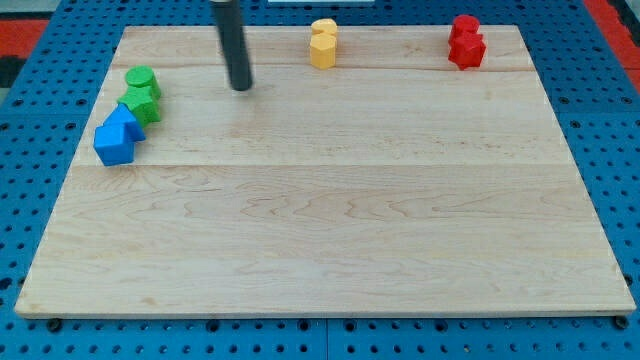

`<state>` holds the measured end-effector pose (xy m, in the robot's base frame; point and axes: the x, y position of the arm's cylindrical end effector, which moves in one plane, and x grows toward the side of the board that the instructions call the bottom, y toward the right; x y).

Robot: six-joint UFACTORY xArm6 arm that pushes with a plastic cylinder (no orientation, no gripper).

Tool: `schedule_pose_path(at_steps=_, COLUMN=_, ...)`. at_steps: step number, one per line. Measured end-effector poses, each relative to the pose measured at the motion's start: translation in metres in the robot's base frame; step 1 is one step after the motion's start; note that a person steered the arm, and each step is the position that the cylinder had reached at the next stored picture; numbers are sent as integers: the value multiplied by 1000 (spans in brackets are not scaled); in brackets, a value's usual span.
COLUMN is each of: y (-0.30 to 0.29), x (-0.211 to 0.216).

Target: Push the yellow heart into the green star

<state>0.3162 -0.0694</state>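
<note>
Two yellow blocks stand touching at the view's top middle: one at the rear [323, 29] and one in front [321, 52]; which is the heart I cannot tell. Two green blocks sit at the view's left: a round one [142, 80] and a star-like one [141, 105] below it. My tip [241, 87] is on the board between the two groups, about 80 px to the left of and below the yellow blocks and about 100 px to the right of the green ones, touching nothing.
Two blue blocks [117, 138] lie against the lower green block at the view's left. Two red blocks [466, 42] stand at the view's top right. The wooden board [330, 220] rests on a blue pegboard [30, 120].
</note>
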Motion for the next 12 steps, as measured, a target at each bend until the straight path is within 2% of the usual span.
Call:
schedule_pose_path(at_steps=1, y=89, x=-2)
schedule_pose_path(at_steps=2, y=154, x=-51)
schedule_pose_path(at_steps=3, y=165, x=-115)
schedule_pose_path(at_steps=4, y=148, x=-124)
schedule_pose_path(at_steps=7, y=11, x=-124)
schedule_pose_path(at_steps=9, y=6, x=-103)
schedule_pose_path(at_steps=11, y=51, x=-77)
schedule_pose_path(at_steps=12, y=30, x=-63)
